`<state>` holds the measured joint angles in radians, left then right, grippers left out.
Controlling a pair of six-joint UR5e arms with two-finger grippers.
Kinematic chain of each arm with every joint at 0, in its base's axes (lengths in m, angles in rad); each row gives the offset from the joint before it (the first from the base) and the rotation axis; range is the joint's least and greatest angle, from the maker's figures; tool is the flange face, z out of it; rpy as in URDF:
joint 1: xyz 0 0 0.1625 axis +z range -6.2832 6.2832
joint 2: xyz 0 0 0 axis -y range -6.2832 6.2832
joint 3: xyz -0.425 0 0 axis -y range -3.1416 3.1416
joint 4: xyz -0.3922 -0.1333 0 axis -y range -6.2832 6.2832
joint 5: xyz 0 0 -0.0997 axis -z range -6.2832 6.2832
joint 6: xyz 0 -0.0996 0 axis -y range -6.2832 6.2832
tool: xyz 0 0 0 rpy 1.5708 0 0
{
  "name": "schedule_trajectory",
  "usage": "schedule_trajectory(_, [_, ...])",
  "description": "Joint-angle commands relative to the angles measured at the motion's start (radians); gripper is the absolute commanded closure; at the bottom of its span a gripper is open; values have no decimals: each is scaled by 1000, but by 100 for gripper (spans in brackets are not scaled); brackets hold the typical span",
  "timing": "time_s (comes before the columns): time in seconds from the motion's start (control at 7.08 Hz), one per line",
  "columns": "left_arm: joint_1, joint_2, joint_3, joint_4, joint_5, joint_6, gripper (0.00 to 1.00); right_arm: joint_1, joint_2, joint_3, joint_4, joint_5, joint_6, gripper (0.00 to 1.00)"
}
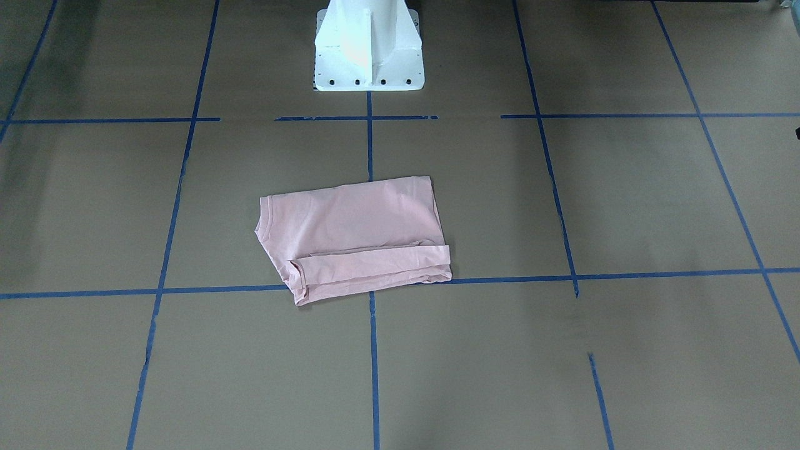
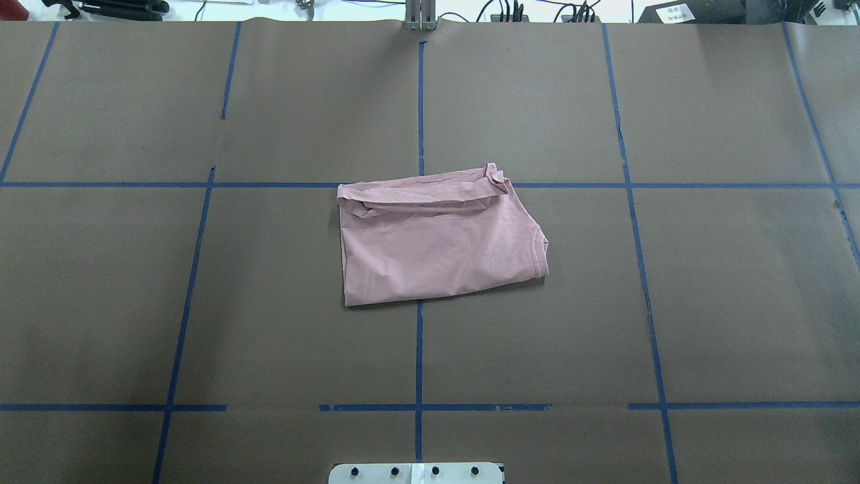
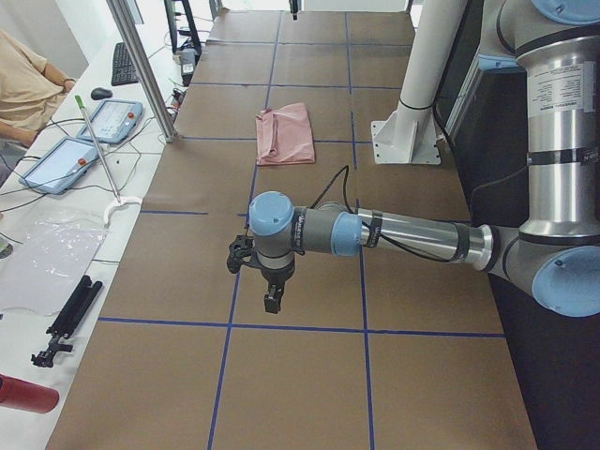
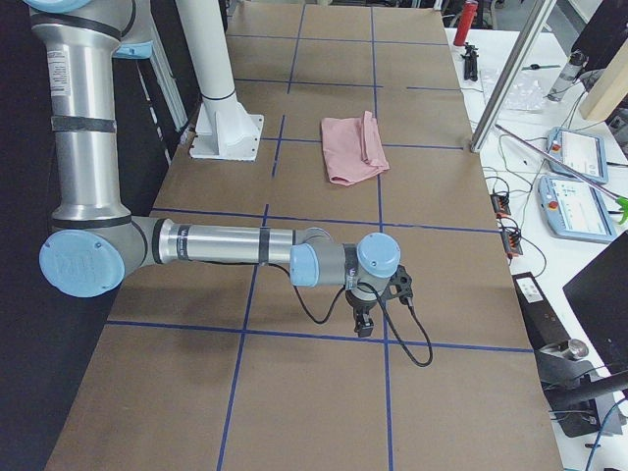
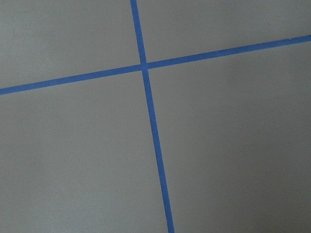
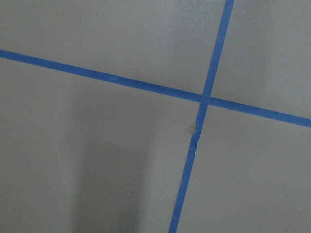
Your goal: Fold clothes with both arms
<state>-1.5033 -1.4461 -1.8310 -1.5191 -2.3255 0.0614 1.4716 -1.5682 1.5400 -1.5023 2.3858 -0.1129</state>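
At centre, pink T-shirt (image 2: 437, 245), long axis left-right, collar (image 2: 541, 250) toward robot's right, left pincer (image 3: 272, 299), right pincer (image 4: 363, 323), cannot tell if apart.

Light even, from overhead, moderate. Thin shadow along near edge of shirt (image 2: 437, 242); glare on white pedestal (image 1: 356, 50). Wrist views dimmer, greyish, sl. soft. Front view upper corners dark.

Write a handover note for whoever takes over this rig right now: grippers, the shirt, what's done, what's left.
Left gripper: hangs over the left end of the table, far from the shirt; open or shut cannot be told.
Right gripper: likewise over the right end; cannot tell either.
T-shirt: near the table's centre, folded into a compact rectangle, with a rumpled strip turned over along its far edge.
Done: the folding looks complete.
Left: perhaps smooth that strip.
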Motion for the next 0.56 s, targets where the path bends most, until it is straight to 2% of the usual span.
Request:
schedule_trajectory(0.0, [0, 0, -2, 2, 0, -3, 0, 3, -30, 21, -9, 19, -5, 0])
schedule_trajectory(0.14, [0, 6, -13, 7, -49, -2, 0, -7, -45, 26, -10, 30, -7, 0])
schedule_trajectory(0.42, [0, 1, 22, -1, -55, 1, 0, -13, -47, 28, -4, 26, -5, 0])
